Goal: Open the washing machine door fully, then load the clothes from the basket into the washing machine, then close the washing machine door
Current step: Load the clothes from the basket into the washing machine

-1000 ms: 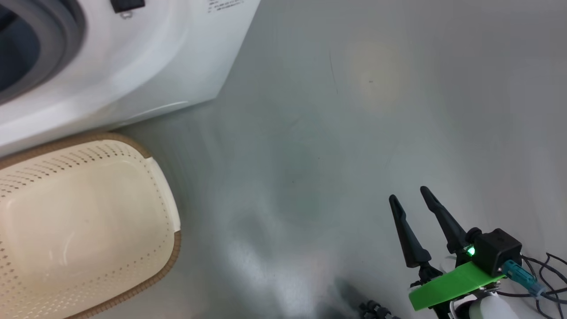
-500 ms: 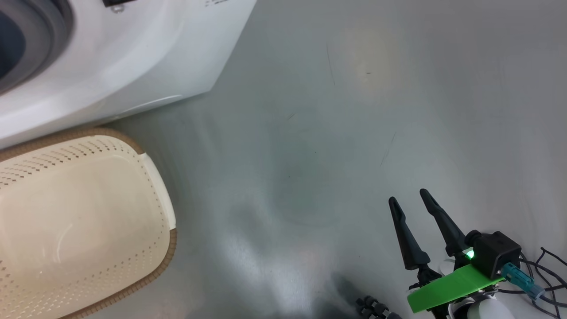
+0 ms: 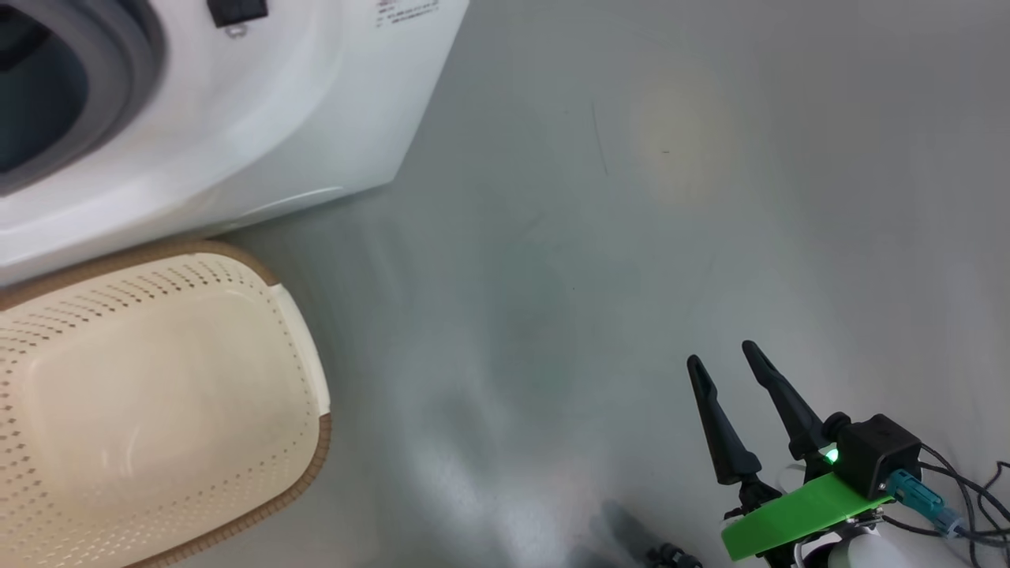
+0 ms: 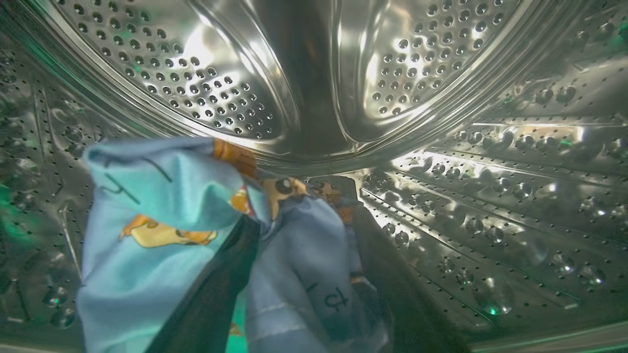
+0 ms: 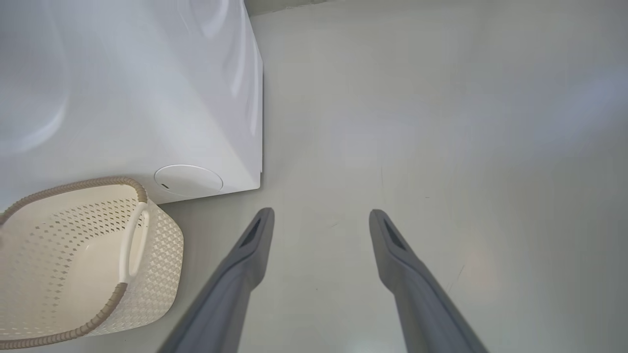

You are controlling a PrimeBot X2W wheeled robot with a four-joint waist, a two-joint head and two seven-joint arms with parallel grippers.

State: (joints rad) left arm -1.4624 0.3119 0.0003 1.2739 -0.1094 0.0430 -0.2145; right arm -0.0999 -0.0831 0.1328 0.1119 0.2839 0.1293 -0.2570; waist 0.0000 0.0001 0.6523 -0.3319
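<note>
In the left wrist view, the clothes [image 4: 162, 196], light blue fabric with orange bear prints, hang inside the steel drum [image 4: 441, 162] of the washing machine [image 3: 260, 118]. My left gripper [image 4: 304, 211] is open in the drum, its dark fingers [image 4: 216, 284] spread, and the fabric drapes over and between them. The cream basket [image 3: 312, 465] stands on the floor in front of the machine with nothing in it; its rim [image 5: 78, 185] also shows in the right wrist view. My right gripper [image 3: 721, 354] hovers open over bare floor, away from both. The washing machine door is out of view.
Grey floor stretches to the right of the washing machine [image 5: 147, 98] and the basket. Black cables [image 3: 963, 505] trail by my right wrist. A round white cover [image 5: 189, 180] sits low on the machine's front corner. The grey rubber seal [image 3: 118, 95] rings the opening.
The head view has shifted slightly as the camera moved. The right gripper, the basket and the machine stand as before.
</note>
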